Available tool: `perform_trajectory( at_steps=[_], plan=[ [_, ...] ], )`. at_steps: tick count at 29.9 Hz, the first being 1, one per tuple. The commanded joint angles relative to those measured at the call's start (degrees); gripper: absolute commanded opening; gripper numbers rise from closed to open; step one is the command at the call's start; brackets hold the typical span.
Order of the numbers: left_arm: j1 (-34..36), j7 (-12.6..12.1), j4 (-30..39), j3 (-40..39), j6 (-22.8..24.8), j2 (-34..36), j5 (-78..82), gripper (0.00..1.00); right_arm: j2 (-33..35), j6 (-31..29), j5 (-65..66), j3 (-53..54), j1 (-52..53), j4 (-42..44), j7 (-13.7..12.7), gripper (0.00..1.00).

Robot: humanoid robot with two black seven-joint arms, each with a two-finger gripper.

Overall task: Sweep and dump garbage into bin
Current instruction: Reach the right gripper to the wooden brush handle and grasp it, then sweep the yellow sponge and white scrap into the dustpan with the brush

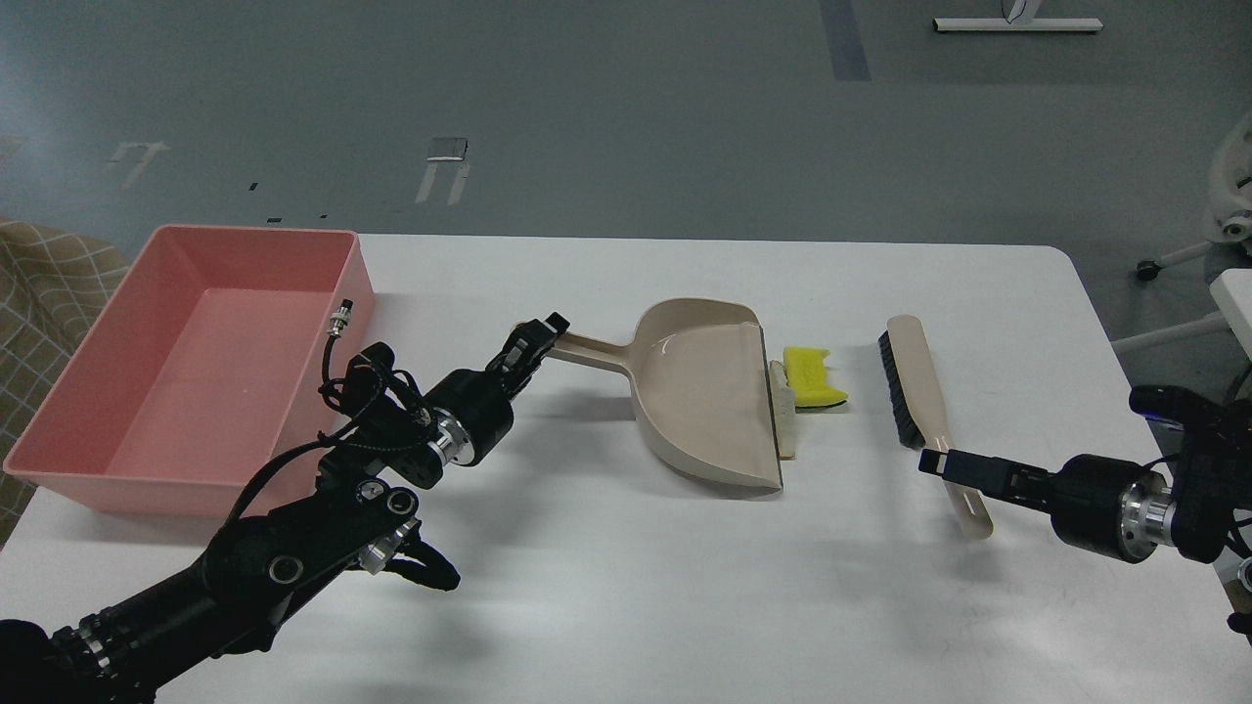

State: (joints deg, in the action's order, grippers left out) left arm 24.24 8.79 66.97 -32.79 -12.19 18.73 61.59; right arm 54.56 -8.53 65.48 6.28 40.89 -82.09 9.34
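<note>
The garbage lies mid-table: a yellow sponge piece (814, 378) and a thin beige strip (782, 416) that lies against the open lip of the beige dustpan (704, 391). My left gripper (536, 338) is shut on the end of the dustpan's handle. The beige brush (917, 376) with black bristles lies flat to the right of the sponge. My right gripper (937, 462) comes in from the right, its tip at the brush's handle. It is seen edge-on, so its fingers cannot be told apart. The pink bin (196, 391) stands at the far left with nothing in it.
The white table (626, 587) ends just behind the bin and the dustpan. My left arm crosses the front left of the table beside the bin's near wall. A chair base (1188, 256) stands on the floor off the right edge.
</note>
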Motion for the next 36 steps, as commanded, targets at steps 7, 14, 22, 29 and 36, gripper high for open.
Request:
perform_trajectory(
  at_steps=[7, 14, 22, 29, 36],
  plan=[
    [0.0, 0.0, 0.0, 0.0, -0.2, 0.1, -0.1, 0.0, -1.7, 0.4, 0.9, -0.1, -0.5, 0.0, -0.3, 0.55],
    [0.0, 0.0, 0.1, 0.0, -0.2, 0.0, -0.1, 0.0, -1.7, 0.4, 1.4, -0.1, -0.5, -0.2, -0.3, 0.49],
    [0.2, 0.0, 0.1, -0.1, -0.2, 0.0, -0.1, 0.0, -1.7, 0.4, 1.4, -0.1, -0.2, -0.3, -0.3, 0.42],
    [0.2, 0.0, 0.2, -0.1, -0.3, 0.2, -0.1, 0.0, -1.2, 0.3, 1.2, -0.1, -0.2, -0.5, -2.2, 0.0],
    [0.3, 0.0, 0.2, -0.1, -0.3, 0.2, -0.1, 0.0, -1.2, -0.2, 1.1, -0.1, -0.2, -0.6, -2.3, 0.0]
  ],
)
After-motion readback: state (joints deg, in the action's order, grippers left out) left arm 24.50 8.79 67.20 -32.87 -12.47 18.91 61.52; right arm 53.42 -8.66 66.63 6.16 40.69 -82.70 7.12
